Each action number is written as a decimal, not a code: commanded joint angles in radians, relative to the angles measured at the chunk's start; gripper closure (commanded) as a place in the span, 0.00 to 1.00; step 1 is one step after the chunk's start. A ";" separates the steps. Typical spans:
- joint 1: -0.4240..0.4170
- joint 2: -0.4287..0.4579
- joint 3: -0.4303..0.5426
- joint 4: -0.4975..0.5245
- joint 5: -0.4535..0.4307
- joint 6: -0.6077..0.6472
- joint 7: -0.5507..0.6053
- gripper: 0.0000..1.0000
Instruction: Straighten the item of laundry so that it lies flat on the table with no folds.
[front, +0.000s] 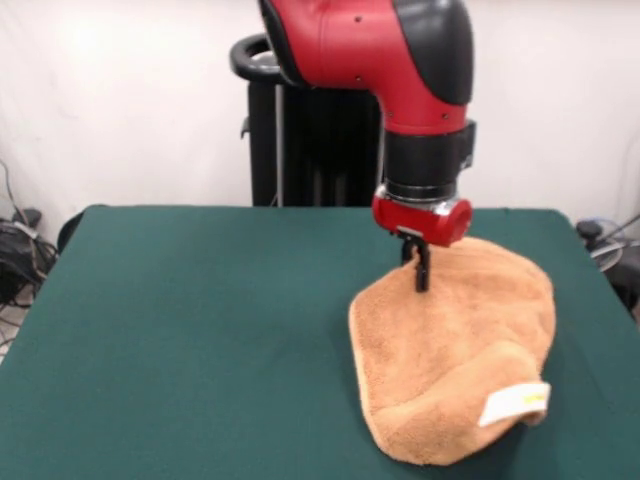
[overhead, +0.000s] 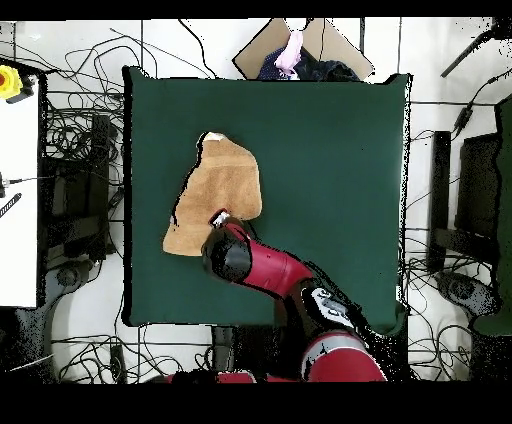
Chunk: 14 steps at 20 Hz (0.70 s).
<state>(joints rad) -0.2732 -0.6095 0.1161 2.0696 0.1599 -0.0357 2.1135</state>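
Green tabletop (front: 180, 330) spans both views. Red and black arm (front: 400, 60) reaches down over the towel's far edge. Orange-tan towel (front: 450, 360) lies right of centre in the front view, bunched, near edge folded over, not flat. White label (front: 515, 403) shows on the near fold. Gripper (front: 421, 272) at the towel's far edge, closed, pinching it.

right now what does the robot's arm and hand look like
The arm is glossy red with rounded black sections at the joints and a black cylindrical wrist. Below the wrist sits a small red block, and from it hangs the hand, thin, black and narrow. The overhead view shows the same red shell with black joint caps and a pale marking near the base. No loose cables show on it.
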 joint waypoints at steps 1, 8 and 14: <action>-0.012 -0.001 -0.056 -0.026 -0.051 0.061 0.056 1.00; 0.013 -0.041 -0.097 -0.061 -0.095 0.105 0.027 1.00; 0.006 -0.082 -0.141 -0.083 -0.163 0.133 -0.013 1.00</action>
<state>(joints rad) -0.2704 -0.6413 0.0277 2.0688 0.0506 -0.0326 2.1135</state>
